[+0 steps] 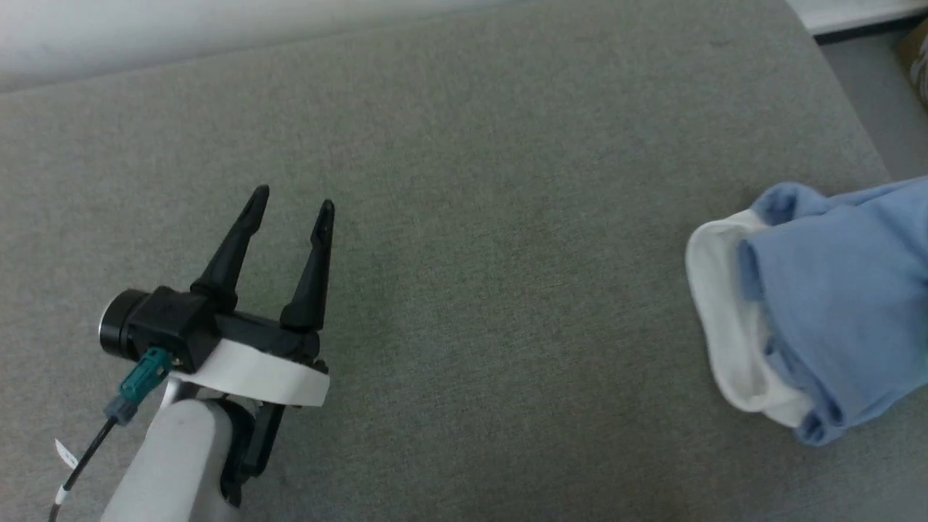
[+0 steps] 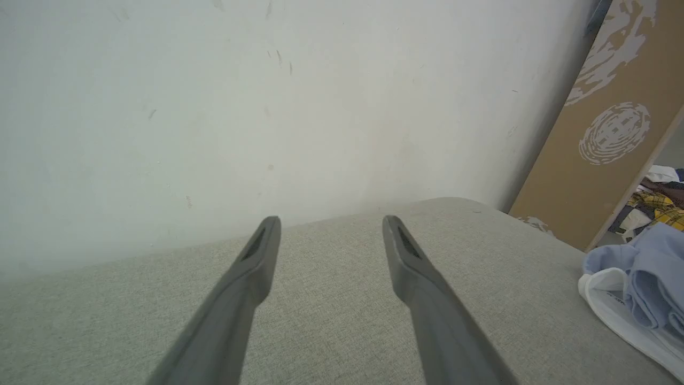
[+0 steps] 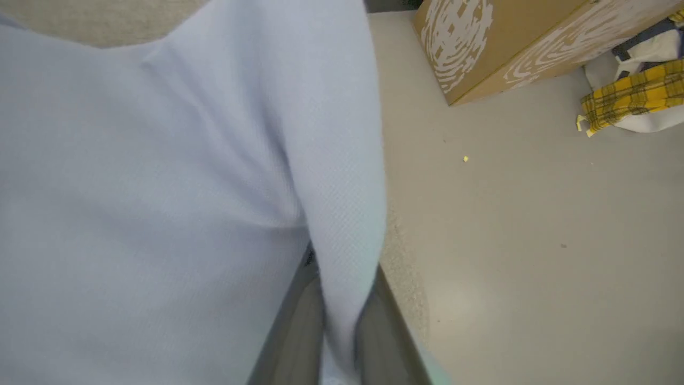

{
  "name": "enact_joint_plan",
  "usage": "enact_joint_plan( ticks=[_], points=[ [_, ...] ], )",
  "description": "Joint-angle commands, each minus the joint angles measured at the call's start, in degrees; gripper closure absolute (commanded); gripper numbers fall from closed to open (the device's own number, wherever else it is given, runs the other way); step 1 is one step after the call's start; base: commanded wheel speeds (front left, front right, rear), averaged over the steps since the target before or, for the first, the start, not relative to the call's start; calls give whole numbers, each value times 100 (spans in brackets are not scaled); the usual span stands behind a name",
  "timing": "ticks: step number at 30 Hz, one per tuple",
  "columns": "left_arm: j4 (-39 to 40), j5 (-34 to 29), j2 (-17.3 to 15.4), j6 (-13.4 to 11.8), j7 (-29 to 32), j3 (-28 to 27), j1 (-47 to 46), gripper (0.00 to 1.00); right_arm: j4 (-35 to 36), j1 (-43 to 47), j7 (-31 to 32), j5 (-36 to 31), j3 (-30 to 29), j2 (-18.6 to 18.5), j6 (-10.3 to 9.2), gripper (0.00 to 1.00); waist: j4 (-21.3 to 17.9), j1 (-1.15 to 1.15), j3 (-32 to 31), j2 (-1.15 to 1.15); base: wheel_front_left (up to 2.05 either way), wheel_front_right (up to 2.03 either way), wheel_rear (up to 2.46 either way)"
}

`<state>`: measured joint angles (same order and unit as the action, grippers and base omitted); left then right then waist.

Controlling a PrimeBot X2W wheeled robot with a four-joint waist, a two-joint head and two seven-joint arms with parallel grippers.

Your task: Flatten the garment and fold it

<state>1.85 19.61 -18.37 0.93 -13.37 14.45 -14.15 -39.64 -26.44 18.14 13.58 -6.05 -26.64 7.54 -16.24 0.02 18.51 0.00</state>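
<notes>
Head view: the garment (image 1: 834, 290) lies bunched at the right edge of the grey fabric-covered table (image 1: 507, 254), about halfway between its near and far edges. Its white collar (image 1: 725, 319) is turned toward the middle of the table. The light blue body runs from the collar toward the right edge, so the long axis lies roughly across the table, rising a little toward the far right corner. The cloth is gathered in thick folds, not flat.

The left tool (image 1: 293, 199) hovers over the left part of the table, well apart from the garment. Its two dark fingers are spread wide with nothing between them, pointing toward the far edge. In the left wrist view the same tool (image 2: 331, 222) aims at the far edge and the pale wall (image 2: 267, 107), with the garment (image 2: 646, 267) off to the side by a brown board (image 2: 604, 133).

In the right wrist view the right tool (image 3: 344, 267) has its fingers (image 3: 299, 326) closed tight on a fold of the garment (image 3: 160, 187), and blue cloth drapes over their tips. Beyond the table edge are the floor (image 3: 534, 240), a printed cardboard box (image 3: 507, 43) and a yellow plaid cloth (image 3: 630, 96).
</notes>
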Motion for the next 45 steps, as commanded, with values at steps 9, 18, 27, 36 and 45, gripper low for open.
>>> enact_joint_plan(
  ticks=[9,18,27,36,45],
  points=[
    [-122,-42,17,-3,-73,-20,-51,0,-782,-343,-1034,-1250,-1582,319,-5,0,289,-2,520,0,0,0,0],
    [-422,88,234,-103,-142,-126,343,0,-340,418,-2130,-2259,-2598,721,-5,0,570,-2,-289,0,0,0,0],
    [-486,146,431,-392,-161,-560,1266,0,1664,1892,-2501,-1704,-1718,1877,-5,0,832,-2,-1307,0,0,0,0],
    [-510,70,529,-391,-162,-703,1694,0,2998,2670,-2248,-900,-565,2340,-5,0,1305,-2,-1817,0,0,0,0],
    [-643,-9,469,-401,-163,-923,2043,0,3720,2945,-2527,-535,283,2373,-5,0,1405,-2,-2087,0,0,0,0]
  ],
)
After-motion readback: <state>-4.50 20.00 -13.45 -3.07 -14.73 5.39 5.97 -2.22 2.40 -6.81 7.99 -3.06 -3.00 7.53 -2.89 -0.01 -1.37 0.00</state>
